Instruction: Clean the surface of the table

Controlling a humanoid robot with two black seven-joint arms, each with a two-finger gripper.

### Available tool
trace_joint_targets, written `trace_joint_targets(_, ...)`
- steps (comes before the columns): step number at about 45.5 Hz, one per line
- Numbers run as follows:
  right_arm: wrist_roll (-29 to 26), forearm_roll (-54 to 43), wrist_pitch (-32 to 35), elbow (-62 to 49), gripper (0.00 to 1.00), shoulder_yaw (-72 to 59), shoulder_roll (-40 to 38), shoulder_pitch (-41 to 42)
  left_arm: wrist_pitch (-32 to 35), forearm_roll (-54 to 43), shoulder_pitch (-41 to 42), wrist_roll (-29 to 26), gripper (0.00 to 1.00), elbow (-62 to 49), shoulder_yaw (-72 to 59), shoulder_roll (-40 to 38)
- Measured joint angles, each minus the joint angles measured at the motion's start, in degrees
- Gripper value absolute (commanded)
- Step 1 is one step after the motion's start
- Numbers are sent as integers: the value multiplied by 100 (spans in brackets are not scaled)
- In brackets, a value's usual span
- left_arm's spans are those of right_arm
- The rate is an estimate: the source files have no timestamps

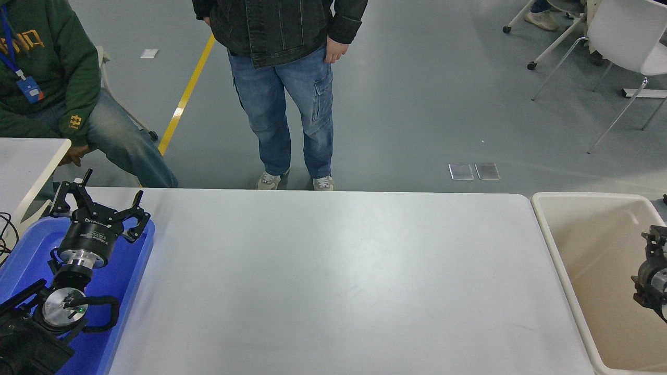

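Stretching across the middle of the room, the table surface [333, 281] lay wide, pale and smooth, its far edge running just in front of a person in jeans [284, 88] who stood facing it. At the near left, the left gripper [99, 205] hung parked over a blue tray [122, 284] that sat on the surface's left end, its black fingers [136, 219] spread apart with nothing between them. The surface reached away from those fingers toward the right, beginning just beside the tray's rim.

At the right edge, the right gripper [652, 245] hovered over a beige bin [589, 229] that stood just beyond the surface's right end. Only part of that gripper showed, and I could not tell whether its fingers were apart or together. It sat off the surface altogether, with the bin's near wall between them.

A second person in a green hoodie [47, 73] sat at the far left, beside the corner of a smaller white table [26, 161]. A white chair [625, 36] stood well apart at the far right.
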Motion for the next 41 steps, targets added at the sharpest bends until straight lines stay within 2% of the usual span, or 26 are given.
trace_joint_targets(10,3,127,4,49,100,62,42,30,0,0,0,5,100,-1,2,0)
trace_joint_targets(33,3,1875,339,334,100,93,226,292,9,0,0,5,100,1,5,0)
trace_joint_targets(41,24,2132,687,899,100,62,133,293,9,0,0,7,100,0,3,0)
